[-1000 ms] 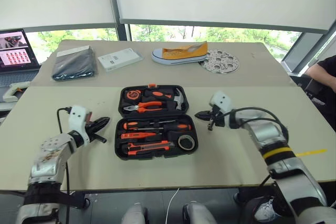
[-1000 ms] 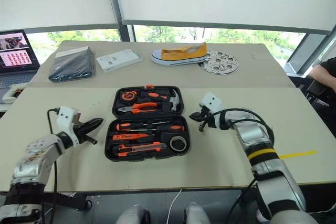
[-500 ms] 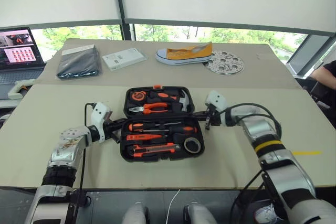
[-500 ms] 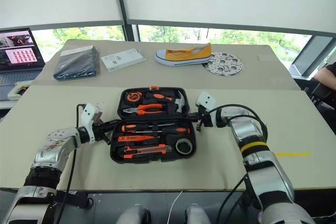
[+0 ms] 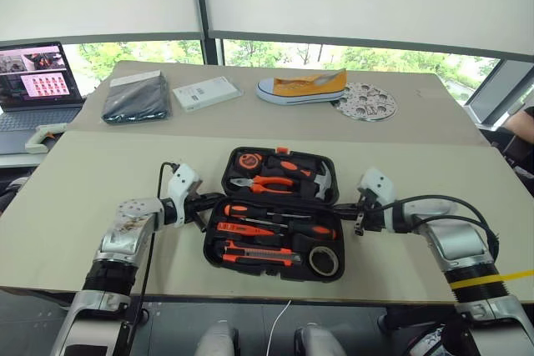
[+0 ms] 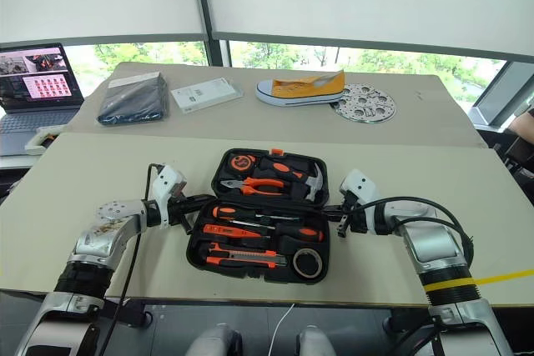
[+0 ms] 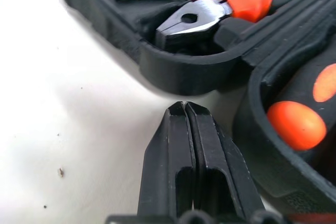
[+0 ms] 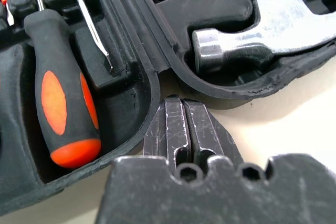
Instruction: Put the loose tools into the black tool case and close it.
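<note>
On the near part of the counter the black tool case lies open flat, every recess filled: the utility knife, two screwdrivers and grey tape roll in the near half, pliers and hammer in the far half. The left gripper and the right gripper each sit with fingers pressed together, tips poised at the hinge notch on opposite ends of the case, holding nothing. With the tools seated, closing looks like the step in hand; it would go best if both tips slide under one half's outer rim and lift evenly from both sides, so the shell swings about the hinge without twisting or skidding. Watch the counter's front edge, which runs just beside the near half: pushing that way risks tipping the case off. Behind the case bare counter gives room, with the yellow shoe and dark grey pouch well apart.
</note>
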Robot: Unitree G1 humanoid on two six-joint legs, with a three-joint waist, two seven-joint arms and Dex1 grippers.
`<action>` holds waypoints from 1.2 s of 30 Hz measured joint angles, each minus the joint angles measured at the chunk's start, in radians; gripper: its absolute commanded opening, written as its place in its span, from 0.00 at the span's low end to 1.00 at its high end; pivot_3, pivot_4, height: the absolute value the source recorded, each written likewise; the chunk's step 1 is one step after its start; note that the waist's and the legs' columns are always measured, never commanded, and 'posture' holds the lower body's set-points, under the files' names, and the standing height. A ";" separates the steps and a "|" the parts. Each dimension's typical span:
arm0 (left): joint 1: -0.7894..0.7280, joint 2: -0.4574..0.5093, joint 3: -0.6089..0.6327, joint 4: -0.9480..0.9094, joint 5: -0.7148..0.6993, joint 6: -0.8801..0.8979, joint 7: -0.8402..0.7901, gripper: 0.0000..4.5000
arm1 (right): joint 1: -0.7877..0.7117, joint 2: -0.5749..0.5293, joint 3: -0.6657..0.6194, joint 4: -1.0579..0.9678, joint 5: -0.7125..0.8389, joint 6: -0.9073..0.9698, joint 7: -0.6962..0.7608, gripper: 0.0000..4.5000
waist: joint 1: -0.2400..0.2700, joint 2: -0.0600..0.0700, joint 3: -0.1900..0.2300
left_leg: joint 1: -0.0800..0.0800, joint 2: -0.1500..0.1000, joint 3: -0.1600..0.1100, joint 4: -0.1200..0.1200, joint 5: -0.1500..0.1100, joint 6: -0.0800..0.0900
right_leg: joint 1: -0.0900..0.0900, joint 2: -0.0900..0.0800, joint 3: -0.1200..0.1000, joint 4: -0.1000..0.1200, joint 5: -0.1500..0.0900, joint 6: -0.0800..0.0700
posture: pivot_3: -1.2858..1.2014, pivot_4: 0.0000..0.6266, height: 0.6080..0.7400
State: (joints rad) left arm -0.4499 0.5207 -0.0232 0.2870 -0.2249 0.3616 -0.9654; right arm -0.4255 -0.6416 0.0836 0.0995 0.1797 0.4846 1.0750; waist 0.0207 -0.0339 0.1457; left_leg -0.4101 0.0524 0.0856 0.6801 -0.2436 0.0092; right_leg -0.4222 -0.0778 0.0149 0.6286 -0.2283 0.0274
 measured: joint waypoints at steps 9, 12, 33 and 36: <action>0.089 0.115 0.038 -0.153 -0.094 0.146 -0.077 0.93 | 0.017 -0.099 -0.082 0.009 0.020 -0.017 -0.008 0.58 | -0.013 0.000 0.000 | -0.001 0.000 -0.001 -0.002 0.000 0.001 | -0.002 0.000 0.001 0.000 -0.001 0.000 | 0.52 0.24 1.00; 0.096 0.172 0.069 -0.129 -0.096 0.148 -0.077 1.00 | 0.038 -0.134 -0.115 -0.005 0.044 0.032 -0.011 0.79 | -0.016 0.000 0.000 | 0.000 0.000 -0.001 -0.002 0.000 0.001 | -0.002 0.000 0.001 0.000 -0.001 0.000 | 0.52 0.24 1.00; -0.330 0.076 0.071 0.040 -0.137 0.817 0.233 1.00 | -0.448 0.075 -0.056 0.186 0.183 0.903 -0.409 0.93 | -0.028 -0.007 0.004 | -0.007 -0.003 -0.004 -0.002 0.004 0.002 | -0.006 -0.001 0.002 0.002 0.000 0.000 | 0.52 0.24 1.00; -0.329 0.064 0.080 0.040 -0.138 0.815 0.246 1.00 | -0.457 0.077 -0.039 0.224 0.174 0.885 -0.420 0.74 | -0.026 -0.007 0.004 | -0.007 -0.003 -0.005 -0.002 0.004 0.002 | -0.005 -0.001 0.001 0.001 0.000 0.001 | 0.52 0.24 1.00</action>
State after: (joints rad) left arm -0.7792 0.5844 0.0569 0.3268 -0.3627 1.1766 -0.7191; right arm -0.8821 -0.5646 0.0450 0.3231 0.3533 1.3694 0.6549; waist -0.0049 -0.0405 0.1496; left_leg -0.4169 0.0494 0.0811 0.6782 -0.2401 0.0116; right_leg -0.4274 -0.0784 0.0163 0.6298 -0.2281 0.0280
